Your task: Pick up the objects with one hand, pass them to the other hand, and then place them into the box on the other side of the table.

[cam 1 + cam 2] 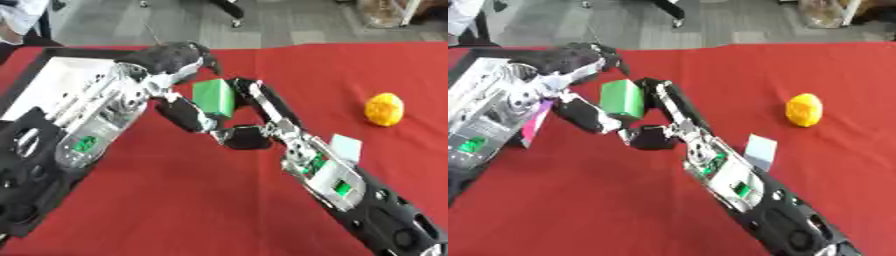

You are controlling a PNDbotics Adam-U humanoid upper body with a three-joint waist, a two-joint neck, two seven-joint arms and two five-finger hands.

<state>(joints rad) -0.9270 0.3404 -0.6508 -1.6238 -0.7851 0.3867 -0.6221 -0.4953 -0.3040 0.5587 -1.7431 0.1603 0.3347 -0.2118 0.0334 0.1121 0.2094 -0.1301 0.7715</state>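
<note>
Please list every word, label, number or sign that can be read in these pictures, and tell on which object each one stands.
No text can be read anywhere.
Green block, between the left hand and the right hand: plain faces.
Yellow object: no marking.
Pale block beside the right forearm: blank.
Magenta patch near the left arm: too blurred to tell.

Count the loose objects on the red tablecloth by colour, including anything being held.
Green: 1, the green rectangular block held between both robot hands
Yellow: 1, the yellow bumpy ball
Pale: 1, the pale cube-shaped block
Total: 3
</note>
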